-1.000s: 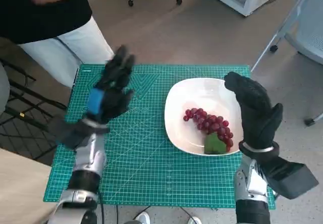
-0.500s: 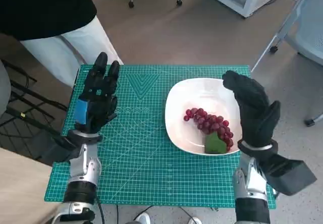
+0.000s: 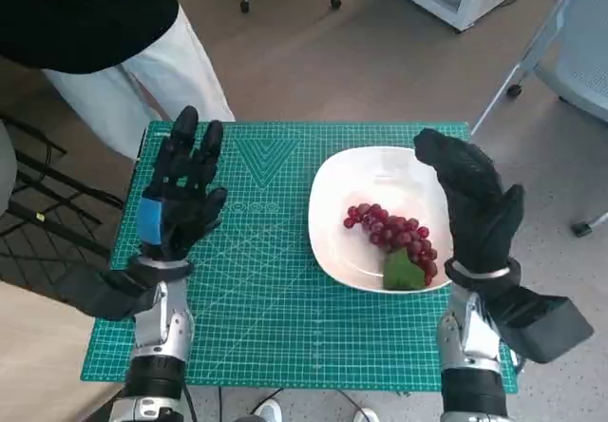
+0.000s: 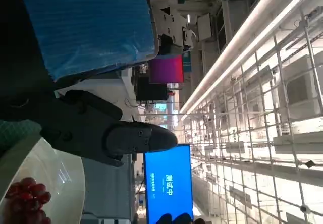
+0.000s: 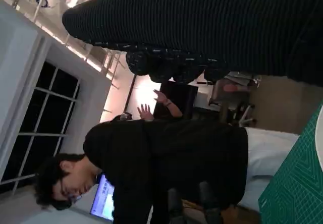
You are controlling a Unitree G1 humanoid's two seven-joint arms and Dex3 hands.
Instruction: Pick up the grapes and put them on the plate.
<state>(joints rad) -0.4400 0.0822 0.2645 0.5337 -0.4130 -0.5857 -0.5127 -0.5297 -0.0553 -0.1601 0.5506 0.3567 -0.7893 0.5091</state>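
Red grapes (image 3: 391, 234) on white plate (image 3: 334, 241). Left hand (image 3: 179, 201), right hand (image 3: 471, 205) flank plate, fingers spread, holding nothing. Person (image 3: 104, 32) beyond green mat (image 3: 266, 289).

Left hand (image 3: 179, 192) shifted slightly over mat's left side, now steadier, fingers (image 3: 193, 140) spread upright. Right hand (image 3: 472, 205) barely shifted. Person (image 3: 85, 13) drifted slightly right.

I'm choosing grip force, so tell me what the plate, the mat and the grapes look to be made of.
Plate: glossy white, likely glazed ceramic or hard plastic; its surface shows a soft sheen.
Mat: matte green sheet printed with a white grid, apparently a vinyl or rubber cutting mat.
Grapes: smooth, shiny red bunch with a flat green leaf; possibly plastic imitation, though the pictures cannot settle that.
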